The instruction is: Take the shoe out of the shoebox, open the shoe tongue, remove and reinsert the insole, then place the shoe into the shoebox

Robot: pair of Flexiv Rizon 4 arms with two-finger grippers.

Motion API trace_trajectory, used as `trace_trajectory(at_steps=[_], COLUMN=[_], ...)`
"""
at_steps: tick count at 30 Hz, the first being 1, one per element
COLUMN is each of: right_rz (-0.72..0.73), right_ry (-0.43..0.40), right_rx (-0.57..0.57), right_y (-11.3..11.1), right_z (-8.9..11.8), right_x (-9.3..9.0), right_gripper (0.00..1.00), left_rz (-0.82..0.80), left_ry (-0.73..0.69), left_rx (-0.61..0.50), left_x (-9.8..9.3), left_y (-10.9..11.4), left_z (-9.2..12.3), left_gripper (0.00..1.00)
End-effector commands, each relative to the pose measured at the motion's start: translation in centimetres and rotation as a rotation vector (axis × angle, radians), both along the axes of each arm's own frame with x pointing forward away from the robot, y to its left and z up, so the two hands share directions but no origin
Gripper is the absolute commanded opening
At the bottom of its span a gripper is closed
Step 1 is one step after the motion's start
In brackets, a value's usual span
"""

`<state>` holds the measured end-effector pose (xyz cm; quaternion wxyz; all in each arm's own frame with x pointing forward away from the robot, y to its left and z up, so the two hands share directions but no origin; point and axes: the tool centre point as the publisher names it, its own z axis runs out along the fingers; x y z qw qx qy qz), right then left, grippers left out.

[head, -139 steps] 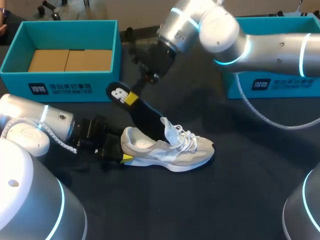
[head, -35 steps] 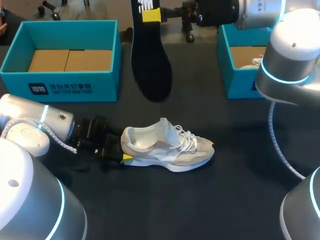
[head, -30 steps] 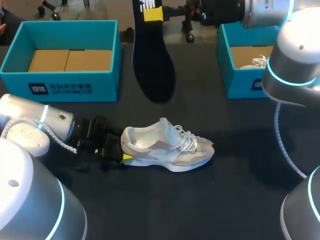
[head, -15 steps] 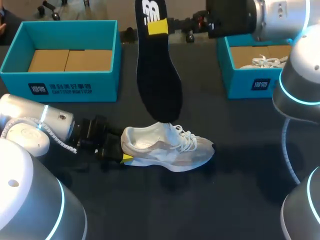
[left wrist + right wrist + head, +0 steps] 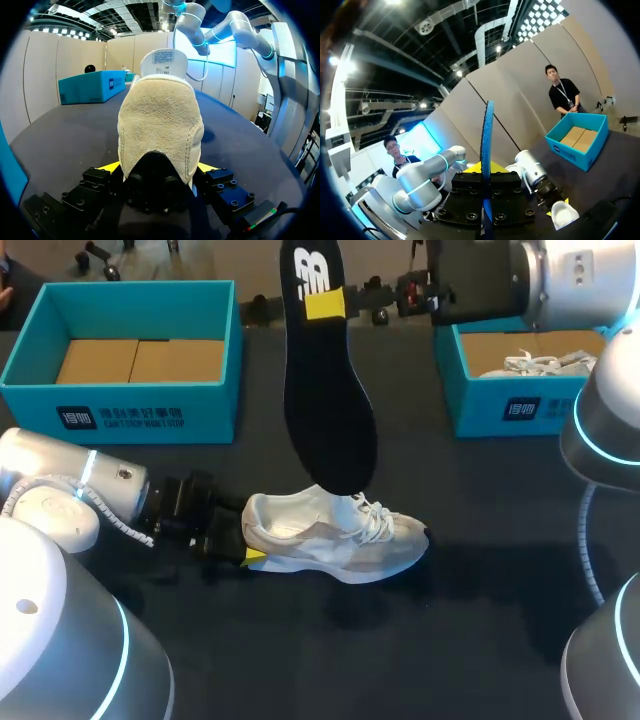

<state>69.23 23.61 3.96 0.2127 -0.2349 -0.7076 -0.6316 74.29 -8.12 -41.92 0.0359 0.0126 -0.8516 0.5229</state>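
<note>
Mid-frame: shoe [image 5: 335,535] on worktop [image 5: 450,640], heel clamped by left hand [image 5: 157,172]. Above it: insole [image 5: 328,390], heel end pinched by right hand [image 5: 330,302], toe well above shoe opening. Probably light, floppy; best held flatwise, guided slowly.

You have bare table [image 5: 430,650] in front of the shoe [image 5: 350,545] and past its toe; the left gripper [image 5: 248,542] blocks its heel, the insole [image 5: 330,400] hangs well above the shoe, and the left shoebox [image 5: 130,412] and right shoebox [image 5: 500,408] stand behind.

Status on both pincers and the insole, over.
Left pincer shut on shoe at heel. Right pincer shut on insole, toe-down over shoe. No obstruction seen.
</note>
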Motion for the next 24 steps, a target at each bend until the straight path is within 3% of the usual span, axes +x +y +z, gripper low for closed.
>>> trace_trajectory(at_steps=[1,4,9,24], right_rz=[-0.002,-0.002,-0.009,-0.058], right_ry=[0.001,0.001,0.098,0.188], right_rx=[-0.002,-0.002,-0.007,-0.072], right_y=[0.1,0.1,-2.1,-6.2], right_z=[-0.1,-0.1,0.5,4.0], right_x=[0.0,0.0,-0.4,-4.6], right_gripper=[0.00,0.00,0.00,0.00], left_rz=[-0.002,-0.002,-0.002,-0.002], left_ry=[0.001,0.001,0.001,0.001], left_rx=[0.003,0.003,0.003,0.003], left_x=[0.1,0.1,0.1,0.1], left_y=[-0.1,-0.1,-0.1,-0.1], left_z=[-0.1,-0.1,-0.1,-0.1], left_gripper=[0.00,0.00,0.00,0.00])
